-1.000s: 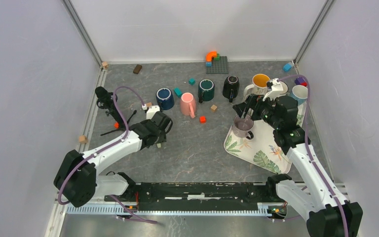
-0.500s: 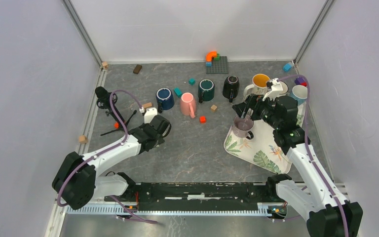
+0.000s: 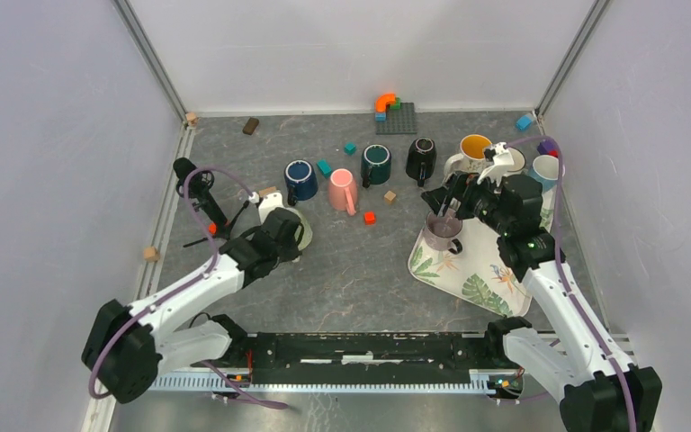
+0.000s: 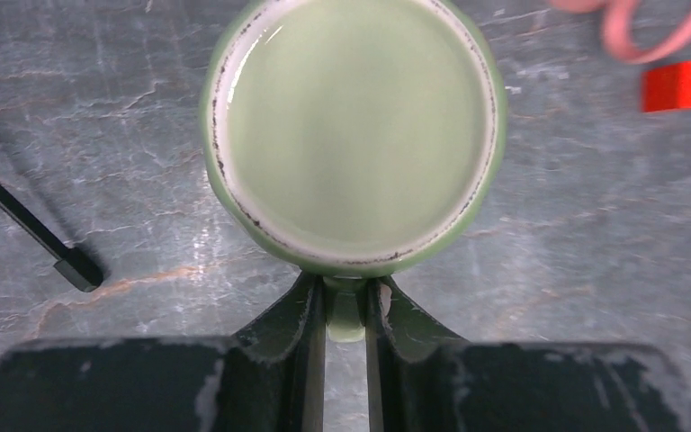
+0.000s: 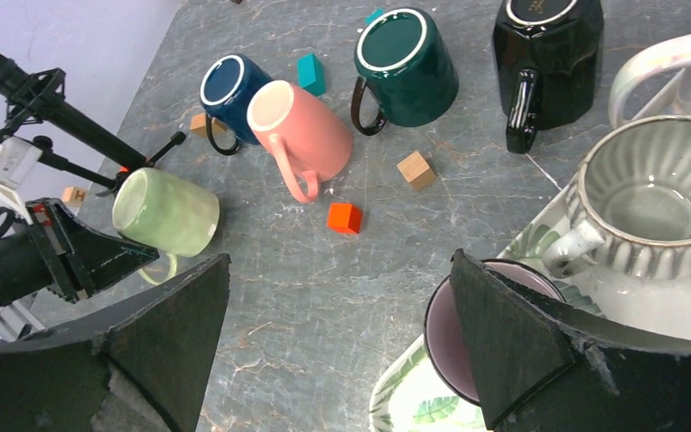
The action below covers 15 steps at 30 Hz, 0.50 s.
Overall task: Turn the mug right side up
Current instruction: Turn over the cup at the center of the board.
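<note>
Green mug (image 4: 353,135) — handle (image 4: 345,324) perhaps within claw (image 4: 345,301)

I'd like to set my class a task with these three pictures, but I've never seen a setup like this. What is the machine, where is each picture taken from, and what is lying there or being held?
The machine is two robot arms bolted to the near edge of a table, each ending in a two-finger gripper. The wide picture comes from a fixed camera above and behind the arms. The other two come from cameras on the wrists, so each shows its own dark fingers at the bottom.

On the table are several mugs, among them a pink mug and a black mug. There are also small blocks such as a red block, and a leaf-patterned tray carrying a purple mug.

The left gripper is shut on the handle of a light green mug, which is held roughly upside down. The right gripper is open and holds nothing, near the purple mug.
</note>
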Available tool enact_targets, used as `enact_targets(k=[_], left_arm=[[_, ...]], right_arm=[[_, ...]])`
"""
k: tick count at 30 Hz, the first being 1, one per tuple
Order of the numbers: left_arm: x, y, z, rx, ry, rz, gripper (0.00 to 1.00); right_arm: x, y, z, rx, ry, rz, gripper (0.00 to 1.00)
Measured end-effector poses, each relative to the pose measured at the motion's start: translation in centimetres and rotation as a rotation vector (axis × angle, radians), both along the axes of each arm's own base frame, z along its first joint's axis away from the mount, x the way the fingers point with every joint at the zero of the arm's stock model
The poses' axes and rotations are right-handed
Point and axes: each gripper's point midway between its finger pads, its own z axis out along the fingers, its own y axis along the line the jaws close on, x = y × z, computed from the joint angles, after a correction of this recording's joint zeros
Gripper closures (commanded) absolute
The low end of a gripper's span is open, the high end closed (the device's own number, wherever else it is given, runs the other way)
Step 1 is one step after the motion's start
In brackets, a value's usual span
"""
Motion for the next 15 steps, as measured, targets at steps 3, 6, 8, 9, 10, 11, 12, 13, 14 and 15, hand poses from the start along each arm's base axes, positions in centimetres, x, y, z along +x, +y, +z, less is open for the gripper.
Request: enact_targets(k=[3, 6, 8, 9, 10, 11, 12, 13, 14, 15], left_arm=[[0.0, -0.9, 2.2, -0.083, -0.057, -0.027, 0.98], [0.0, -1.9, 4.4, -0.164, -0.11, -0.061, 0.98], [0.1, -2.7, 5.8, -0.213, -0.137, -0.086, 0.98], [0.2, -3.2, 6.7, -0.241, -0.152, -0.102, 0.98], [0.2, -3.8, 7.6, -0.269, -0.166, -0.119, 0.98], [0.3, -4.4, 8.5, -0.298, -0.18, -0.138, 0.98], [0.5, -5.0, 9.4, -0.327, -0.196, -0.157, 0.98], [0.6, -5.7, 10.4, -0.358, -0.212, -0.179, 0.98], [0.7, -6.2, 11.3, -0.385, -0.226, -0.199, 0.98], [0.8, -6.9, 12.4, -0.417, -0.243, -0.224, 0.98]], right_arm=[[0.0, 0.5, 0.3, 0.02, -0.006, 0.02, 0.02], [0.0, 1.3, 0.7, 0.053, -0.016, 0.049, 0.02], [-0.2, 2.1, 0.9, 0.081, -0.023, 0.078, 0.02], [-0.3, 2.5, 1.0, 0.092, -0.022, 0.091, 0.02], [-0.4, 3.0, 1.1, 0.106, -0.022, 0.108, 0.02], [-0.6, 3.5, 1.2, 0.12, -0.023, 0.124, 0.02], [-0.7, 4.1, 1.3, 0.133, -0.023, 0.144, 0.02], [-0.9, 4.7, 1.4, 0.145, -0.023, 0.16, 0.02], [-1.1, 5.2, 1.6, 0.156, -0.023, 0.177, 0.02], [-1.2, 5.7, 1.7, 0.165, -0.024, 0.191, 0.02]])
